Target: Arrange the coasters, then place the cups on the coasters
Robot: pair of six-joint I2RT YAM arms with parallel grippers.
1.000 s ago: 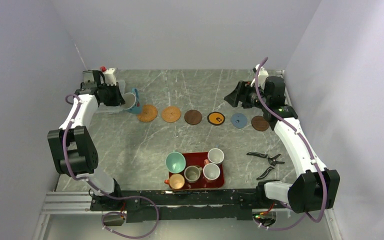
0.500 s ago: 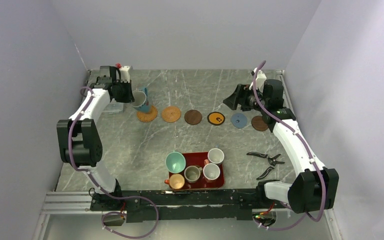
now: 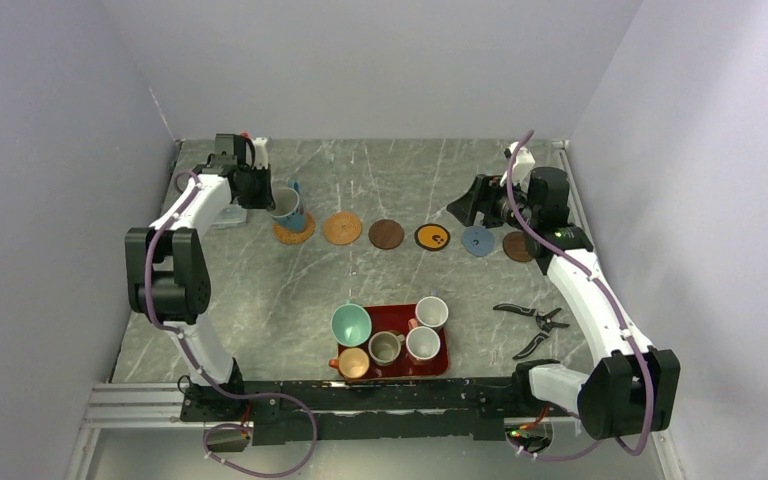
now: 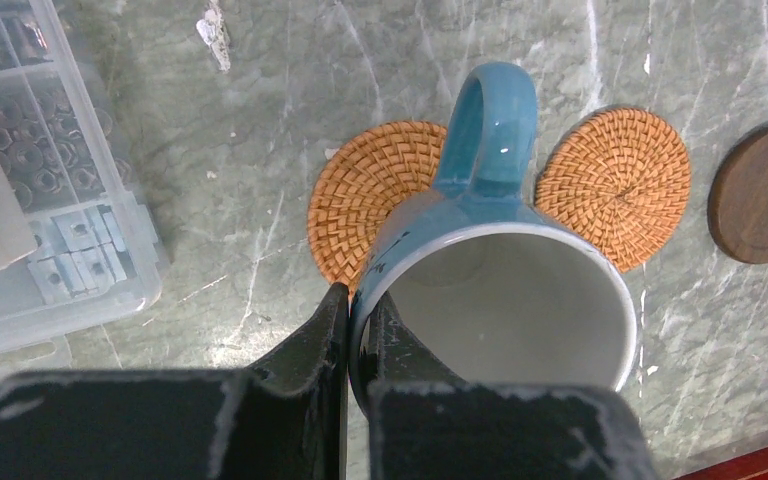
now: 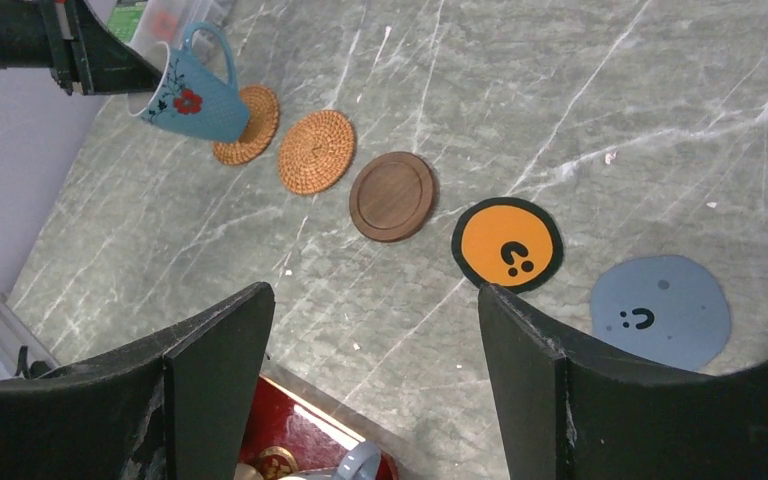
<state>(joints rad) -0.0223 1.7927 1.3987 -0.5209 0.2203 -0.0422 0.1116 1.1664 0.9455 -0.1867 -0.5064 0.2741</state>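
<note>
Six coasters lie in a row: two woven tan [image 3: 294, 228] [image 3: 342, 228], dark brown [image 3: 386, 233], black with orange [image 3: 432, 237], blue-grey [image 3: 477, 241], dark brown [image 3: 519, 246]. My left gripper [image 4: 358, 310] is shut on the rim of a blue-handled cup [image 4: 500, 290], one finger inside and one outside. The cup hangs tilted over the leftmost tan coaster [image 4: 365, 195]; contact is unclear. My right gripper [image 5: 375, 330] stands open and empty above the table near the blue-grey coaster [image 5: 660, 310]. Five cups sit on the red tray [image 3: 442, 360]: teal [image 3: 351, 325], grey-olive [image 3: 386, 347], two white [image 3: 431, 312] [image 3: 422, 343], orange [image 3: 352, 362].
A clear plastic parts box [image 4: 40, 200] sits just left of the leftmost coaster. Black-handled pliers [image 3: 535, 318] lie right of the tray. Grey walls close in the table on three sides.
My left arm has shifted a little right and down, bringing the cup closer to the leftmost tan coaster. The right gripper has barely moved and stays open.
</note>
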